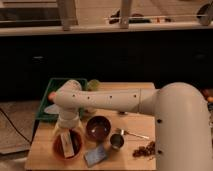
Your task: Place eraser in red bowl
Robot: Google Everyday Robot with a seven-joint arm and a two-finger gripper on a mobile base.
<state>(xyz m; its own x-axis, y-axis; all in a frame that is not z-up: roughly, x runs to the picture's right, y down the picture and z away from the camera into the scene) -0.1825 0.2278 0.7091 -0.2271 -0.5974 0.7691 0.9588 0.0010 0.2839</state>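
My tool (pixel 69 135) sits right over the red bowl (pixel 56 148), eraser (pixel 65 142) in there. Can't tell if it's gripping. Next: lift out.

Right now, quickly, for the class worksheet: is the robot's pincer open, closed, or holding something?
Pincer: down over the red bowl, at the table's front left; open, closed or holding anything cannot be told.
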